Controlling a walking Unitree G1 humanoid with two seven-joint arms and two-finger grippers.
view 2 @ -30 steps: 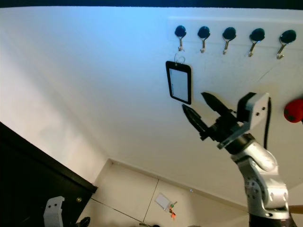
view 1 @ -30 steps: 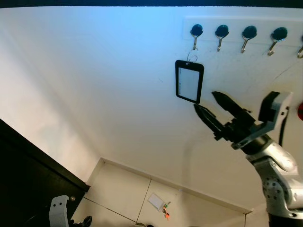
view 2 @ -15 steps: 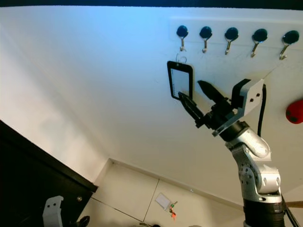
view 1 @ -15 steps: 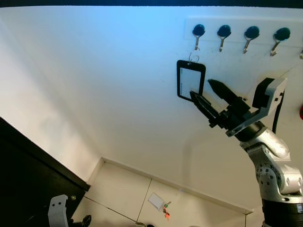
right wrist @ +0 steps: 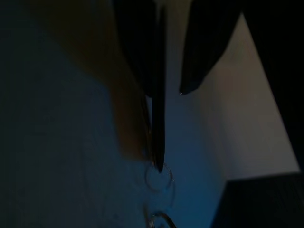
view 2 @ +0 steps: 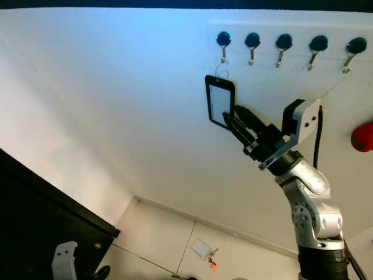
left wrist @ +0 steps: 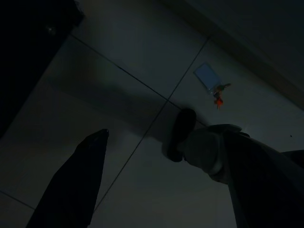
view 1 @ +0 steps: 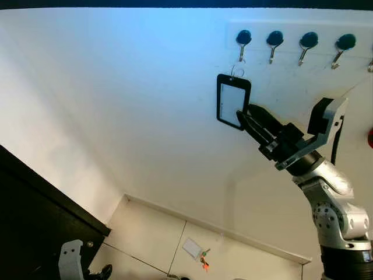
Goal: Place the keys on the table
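The right gripper (view 1: 247,118) is raised up at the wall and its two black fingers are around the lower right corner of the card holder (view 1: 233,101), a black-framed tag with a pale window, but it's not clamped on that edge yet. From the right wrist view you can see the thin edge of the tag running between the two dark fingers, with a small metal ring (right wrist: 159,176) at its far end. No writing I can read on the tag, the window just looks blank and light. The card holder hangs by its ring from the leftmost hook (view 1: 242,41) of a hook rail (view 1: 297,36) with dark round knobs, and the other hooks to the right of it are bare. Something red (view 2: 362,136) sits on the wall off to the right of the card holder, cut off at the edge. Way below the card holder, on the tiled floor (view 1: 151,233), there's a second pale tag with a bunch of keys (view 1: 203,260), orange and green bits on it, lying just past the skirting. The left gripper (view 1: 73,262) hangs idle low down, left of those keys, next to a dark piece of furniture (view 1: 35,216); can't tell if its fingers are spread or together, since the wrist view is really dark.
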